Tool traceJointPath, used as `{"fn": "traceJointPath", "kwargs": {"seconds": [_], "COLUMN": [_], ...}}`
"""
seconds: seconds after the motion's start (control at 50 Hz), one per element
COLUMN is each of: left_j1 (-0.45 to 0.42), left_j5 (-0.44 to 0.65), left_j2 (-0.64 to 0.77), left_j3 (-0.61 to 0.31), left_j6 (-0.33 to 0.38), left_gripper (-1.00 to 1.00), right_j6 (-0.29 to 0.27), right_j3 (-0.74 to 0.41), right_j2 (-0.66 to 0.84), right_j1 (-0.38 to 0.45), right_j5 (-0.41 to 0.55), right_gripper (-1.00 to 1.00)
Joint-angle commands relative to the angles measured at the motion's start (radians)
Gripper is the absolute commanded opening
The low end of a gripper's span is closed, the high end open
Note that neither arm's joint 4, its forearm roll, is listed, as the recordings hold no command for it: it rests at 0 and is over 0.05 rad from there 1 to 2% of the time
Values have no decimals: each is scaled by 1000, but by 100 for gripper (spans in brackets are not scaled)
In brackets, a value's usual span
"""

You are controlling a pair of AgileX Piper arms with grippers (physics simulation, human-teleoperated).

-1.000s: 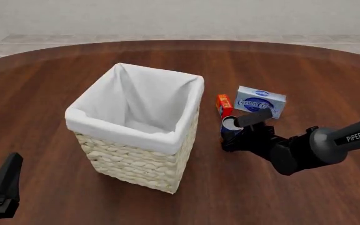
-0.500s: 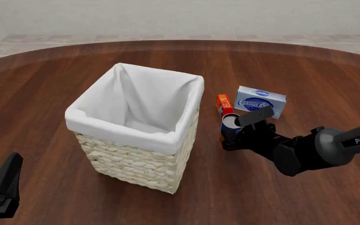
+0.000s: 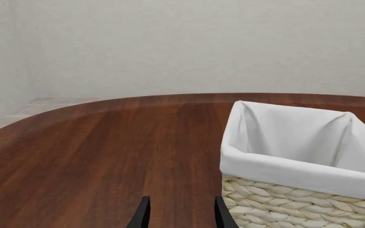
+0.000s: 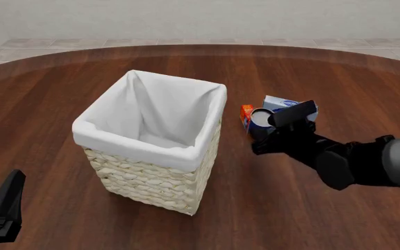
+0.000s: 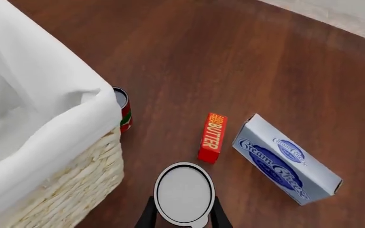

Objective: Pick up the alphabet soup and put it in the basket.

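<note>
The alphabet soup [image 4: 259, 123], a small blue can with a silver-grey lid, hangs above the table just right of the basket [image 4: 151, 182]. My right gripper [image 4: 273, 131] is shut on it. In the right wrist view the can's lid [image 5: 184, 191] sits between the two fingers [image 5: 147, 214], with the cloth-lined basket rim [image 5: 74, 107] to one side. The basket is a cream wicker square with white lining. My left gripper [image 3: 181, 216] stands open with nothing in it, near the basket's wall [image 3: 284, 204]; it shows low at the front left [image 4: 2, 205].
A small orange-red butter box [image 4: 246, 115] [image 5: 211, 137] and a blue-and-white cream cheese box [image 4: 278, 102] [image 5: 287, 159] lie on the table behind the held can. A second small can with a red and green label [image 5: 123, 110] stands against the basket's far side.
My right gripper has risen with the alphabet soup, lifting it off the table; it now covers part of the cream cheese box. The left arm has not moved.
</note>
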Motion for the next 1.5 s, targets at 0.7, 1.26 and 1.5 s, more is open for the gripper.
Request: {"fn": "traceJointPath", "kwargs": {"seconds": [0.7, 1.26, 1.5], "left_j1": [0, 0, 0], "left_j5": [0, 0, 0], "left_j2": [0, 0, 0], "left_j3": [0, 0, 0], "left_j6": [0, 0, 0], "left_gripper": [100, 100, 100], "right_j6": [-70, -67, -65], "right_j3": [-202, -373, -419], "right_j2": [-250, -157, -106], "right_j1": [28, 204, 278], "right_j5": [212, 232, 238], "right_gripper": [-100, -100, -100]}}
